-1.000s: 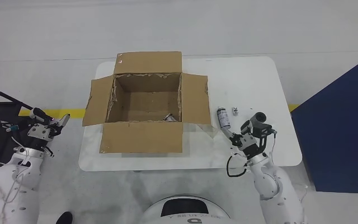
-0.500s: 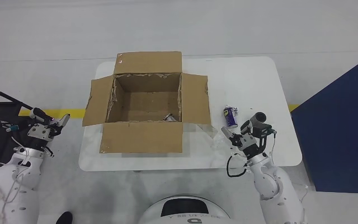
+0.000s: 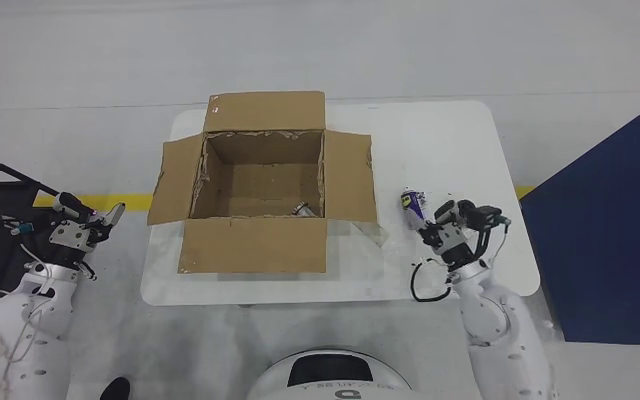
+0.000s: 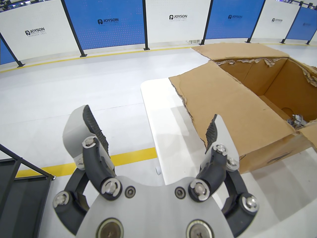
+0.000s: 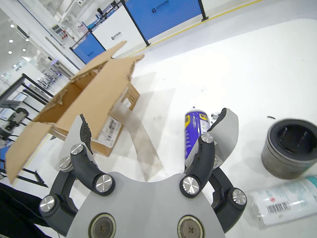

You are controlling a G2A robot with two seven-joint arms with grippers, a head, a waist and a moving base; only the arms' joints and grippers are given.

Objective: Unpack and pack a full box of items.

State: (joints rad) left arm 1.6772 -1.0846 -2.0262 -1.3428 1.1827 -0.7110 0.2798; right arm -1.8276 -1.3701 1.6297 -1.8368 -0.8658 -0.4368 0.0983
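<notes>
The right gripper point(image 5: 153, 118), fingers apart, sits just beside a spray can point(image 5: 194, 132) lying on the tabletop point(image 5: 247, 75): rigid, smooth, roll-prone, probably best pinched across mid-body.

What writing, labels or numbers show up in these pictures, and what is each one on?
On the white fence panels: a logo with a brand word, left unquoted.
On the blue spray can: brand lettering, left unquoted.
On the white bottle: a barcode, digits too small.
On the cardboard box: a barcode sticker, too small.
</notes>
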